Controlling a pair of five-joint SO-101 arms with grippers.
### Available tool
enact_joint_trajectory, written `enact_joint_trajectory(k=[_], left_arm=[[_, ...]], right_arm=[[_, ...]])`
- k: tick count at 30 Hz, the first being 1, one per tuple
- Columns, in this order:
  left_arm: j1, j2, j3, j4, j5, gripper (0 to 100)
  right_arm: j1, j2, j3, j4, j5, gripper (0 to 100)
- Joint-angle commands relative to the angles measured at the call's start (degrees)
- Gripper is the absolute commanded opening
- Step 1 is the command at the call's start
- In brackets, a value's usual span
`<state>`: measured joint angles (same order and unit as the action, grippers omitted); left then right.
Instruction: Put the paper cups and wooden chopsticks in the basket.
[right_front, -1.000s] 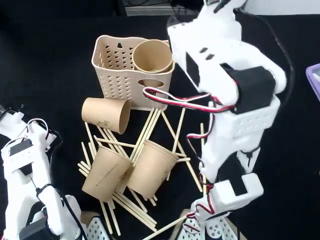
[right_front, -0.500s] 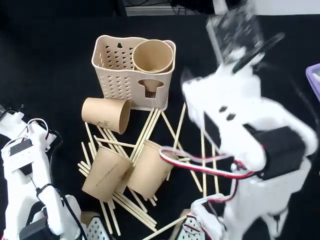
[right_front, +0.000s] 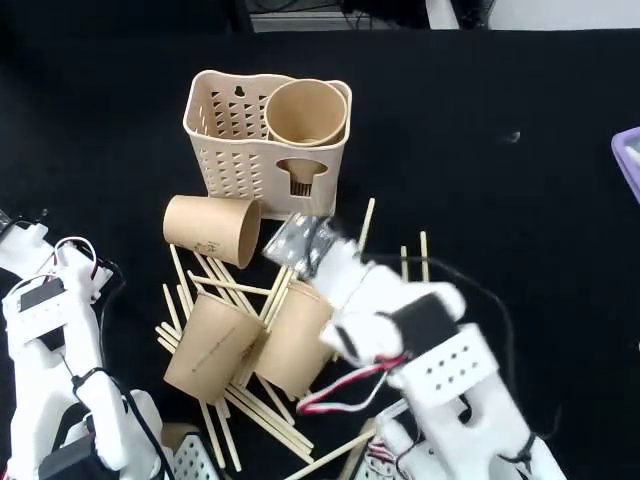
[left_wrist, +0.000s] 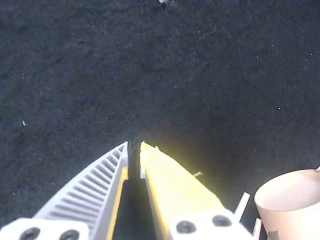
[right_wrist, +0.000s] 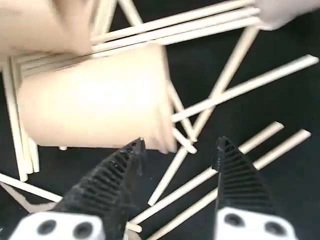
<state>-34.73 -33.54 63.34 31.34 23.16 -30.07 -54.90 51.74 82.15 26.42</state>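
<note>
A beige basket (right_front: 235, 150) stands at the back of the black table with one paper cup (right_front: 305, 112) upright inside it. Another cup (right_front: 212, 230) lies on its side in front of the basket. Two more cups (right_front: 210, 348) (right_front: 290, 345) lie on a scatter of wooden chopsticks (right_front: 240, 290). My right arm (right_front: 400, 330) hangs low over that pile. Its gripper (right_wrist: 180, 145) is open just off the rim of a lying cup (right_wrist: 95, 107), above crossed chopsticks (right_wrist: 240, 90). My left gripper (left_wrist: 134, 146) is shut and empty over bare cloth, with a cup (left_wrist: 290, 200) beside it.
My left arm (right_front: 45, 330) stands at the table's front left, apart from the pile. A purple object (right_front: 628, 155) sits at the right edge. Open black cloth lies right of the basket and at the far left.
My right arm has swung from high beside the basket down toward the front, ending low over the cups and chopsticks. The left arm and the objects have not moved.
</note>
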Motion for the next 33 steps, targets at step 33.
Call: enact_joint_trajectory(k=[33], left_arm=[[0.13,-1.41,-0.4,-1.05,0.35,5]], right_arm=[[-6.77,-2.95,-14.81,11.25,3.34,1.0]])
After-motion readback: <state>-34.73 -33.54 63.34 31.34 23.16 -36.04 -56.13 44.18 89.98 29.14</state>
